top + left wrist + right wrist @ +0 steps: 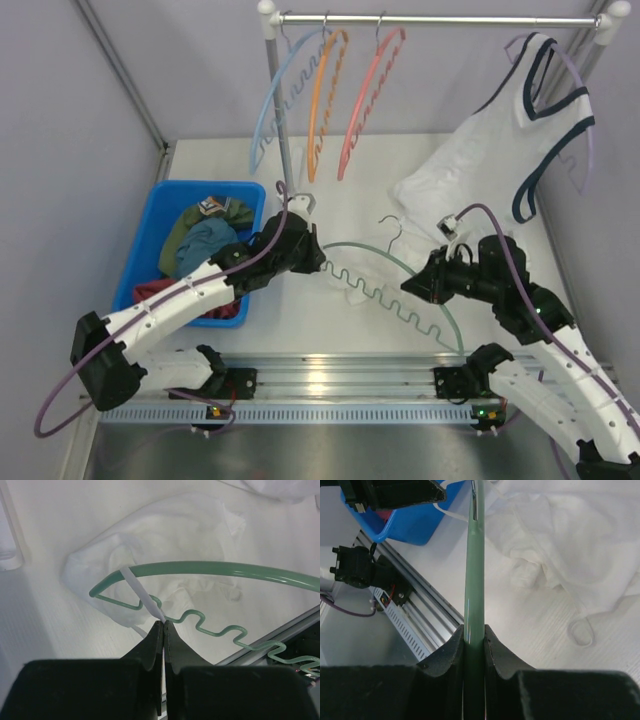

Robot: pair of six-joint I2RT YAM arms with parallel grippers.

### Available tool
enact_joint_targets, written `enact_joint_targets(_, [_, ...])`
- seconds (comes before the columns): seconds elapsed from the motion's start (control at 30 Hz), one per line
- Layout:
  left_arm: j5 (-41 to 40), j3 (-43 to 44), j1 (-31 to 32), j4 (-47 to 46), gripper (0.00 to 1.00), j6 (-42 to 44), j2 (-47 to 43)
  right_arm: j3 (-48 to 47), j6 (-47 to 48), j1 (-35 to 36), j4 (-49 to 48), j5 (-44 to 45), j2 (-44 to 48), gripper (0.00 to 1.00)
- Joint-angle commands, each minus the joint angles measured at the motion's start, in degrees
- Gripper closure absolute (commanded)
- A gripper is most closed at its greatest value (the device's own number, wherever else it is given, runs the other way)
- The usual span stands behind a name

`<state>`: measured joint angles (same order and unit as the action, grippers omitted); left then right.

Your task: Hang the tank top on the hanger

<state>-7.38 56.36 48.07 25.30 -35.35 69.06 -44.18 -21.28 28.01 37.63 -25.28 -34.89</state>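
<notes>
The hanger [210, 569] is held above mid-table, its long axis running from far left to near right and its hook [396, 231] pointing toward the rail [440, 18]. The right gripper [474, 630] is clamped on its arched bar. The tank top [165, 535] lies crumpled beneath the hanger's left end. 1 strap [137, 587] crosses over the bar into the fully closed left gripper [164, 622].

readable text: none in any view
small card [210, 206] in blue bin [150, 240], upper left of top view: print too small to read
white tag [448, 224], right of centre in top view: blurred, illegible
circuit board [387, 596] on rail, left of right wrist view: markings unreadable
</notes>
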Motion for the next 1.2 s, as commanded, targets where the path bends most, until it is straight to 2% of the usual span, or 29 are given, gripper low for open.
enact_joint_targets(0.0, [-0.97, 3.32, -0.17, 0.89, 1.0, 0.99, -2.17, 0.41, -0.35, 0.55, -8.97, -3.28, 1.23, 1.0])
enact_joint_targets(0.2, [-0.8, 2.97, -0.26, 1.51, 1.0, 0.9, -2.96, 2.87, 0.71, 0.55, -10.2, -3.99, 0.79, 1.0])
enact_joint_targets(0.43, [9.38, 0.95, -0.09, 0.45, 1.0, 2.74, -2.7, 4.54, 1.06, 0.55, -15.56, -4.25, -0.52, 1.0])
enact_joint_targets(0.8, [13.96, -4.06, 0.44, -1.04, 1.0, 2.75, -5.78, 6.56, 2.03, 0.99, -22.85, -3.99, -4.74, 1.0])
enact_joint_targets(0.93, [9.41, -4.33, 0.79, 0.27, 1.0, 2.31, -5.69, 8.41, 1.24, 2.4, -26.2, -4.34, -5.71, 1.0])
enact_joint_targets(1.1, [0.63, -3.72, 0.79, 2.73, 1.0, 1.08, -6.39, 10.78, 1.15, 7.4, -27.95, -2.5, -5.8, 1.0])
enact_joint_targets(1.17, [0.61, -3.45, 0.79, 2.91, 1.0, 1.16, -6.22, 11.57, 0.36, 9.34, -29.45, -1.45, -5.01, 1.0])
